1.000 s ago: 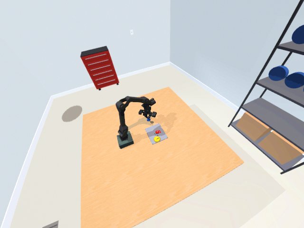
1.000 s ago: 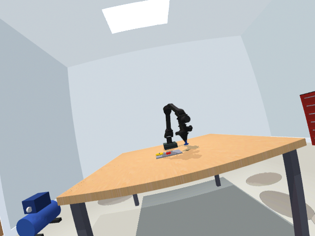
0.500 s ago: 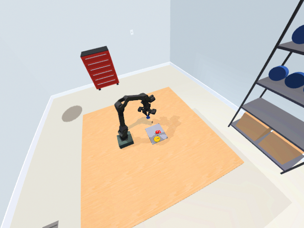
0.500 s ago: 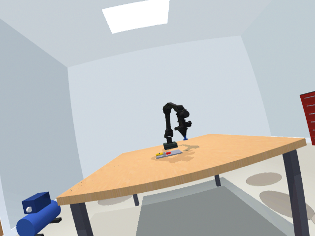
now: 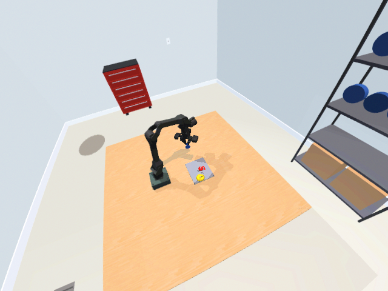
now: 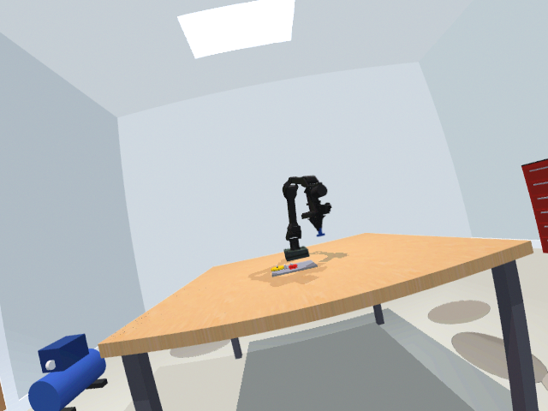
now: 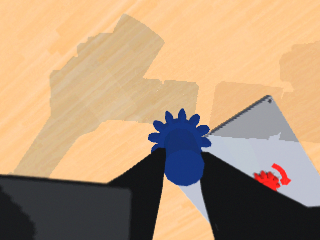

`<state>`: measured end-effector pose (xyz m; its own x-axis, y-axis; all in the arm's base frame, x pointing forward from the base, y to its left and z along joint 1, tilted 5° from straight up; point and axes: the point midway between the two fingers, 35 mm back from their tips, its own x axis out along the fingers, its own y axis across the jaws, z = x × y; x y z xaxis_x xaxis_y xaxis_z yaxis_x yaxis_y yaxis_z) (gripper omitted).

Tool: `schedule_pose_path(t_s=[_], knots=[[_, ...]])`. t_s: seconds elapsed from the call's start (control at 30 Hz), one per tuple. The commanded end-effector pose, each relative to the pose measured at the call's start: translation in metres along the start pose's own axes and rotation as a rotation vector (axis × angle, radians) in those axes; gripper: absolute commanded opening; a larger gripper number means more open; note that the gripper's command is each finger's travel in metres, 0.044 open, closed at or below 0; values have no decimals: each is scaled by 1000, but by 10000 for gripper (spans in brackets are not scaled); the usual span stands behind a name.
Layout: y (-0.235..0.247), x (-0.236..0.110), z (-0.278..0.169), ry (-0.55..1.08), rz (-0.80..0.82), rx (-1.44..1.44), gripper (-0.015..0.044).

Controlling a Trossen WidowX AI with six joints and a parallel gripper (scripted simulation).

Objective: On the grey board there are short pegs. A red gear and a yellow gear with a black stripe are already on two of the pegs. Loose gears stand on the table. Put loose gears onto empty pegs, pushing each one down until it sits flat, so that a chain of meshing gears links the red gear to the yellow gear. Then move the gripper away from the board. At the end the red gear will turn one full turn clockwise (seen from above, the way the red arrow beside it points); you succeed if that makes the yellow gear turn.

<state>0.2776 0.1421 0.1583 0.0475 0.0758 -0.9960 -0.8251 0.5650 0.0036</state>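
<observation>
My gripper (image 5: pixel 187 144) (image 6: pixel 319 229) (image 7: pixel 181 157) is shut on the round knob of a blue gear (image 5: pixel 187 147) (image 6: pixel 320 235) (image 7: pixel 181 120). The gear hangs upright, teeth lowest, high above the table and beyond the board's edge. The grey board (image 5: pixel 191 169) (image 6: pixel 306 265) (image 7: pixel 235 152) lies on the table. The red gear (image 5: pixel 200 169) (image 6: pixel 292 266) (image 7: pixel 265 180) sits on it, and the yellow gear (image 5: pixel 200 177) (image 6: pixel 277 268) sits near one edge. A small grey shape shows between them, too small to make out. In the wrist view the right finger hides part of the board.
The wooden table (image 5: pixel 150 219) (image 6: pixel 221 305) carries the arm's base (image 5: pixel 159 179) (image 6: pixel 295 253) beside the board. A red arrow (image 7: pixel 283 173) curves beside the red gear. Arm shadows fall across table and board. No other loose gear can be made out.
</observation>
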Motion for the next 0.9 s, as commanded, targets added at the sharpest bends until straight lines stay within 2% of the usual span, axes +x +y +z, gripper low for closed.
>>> schedule_pose_path(t_s=[0.0, 0.2, 0.87], knots=[[2, -14, -1, -10, -2, -2, 0], [3, -21, -3, -10, -2, -2, 0], [-39, -1, -21, -5, -4, 9, 0]])
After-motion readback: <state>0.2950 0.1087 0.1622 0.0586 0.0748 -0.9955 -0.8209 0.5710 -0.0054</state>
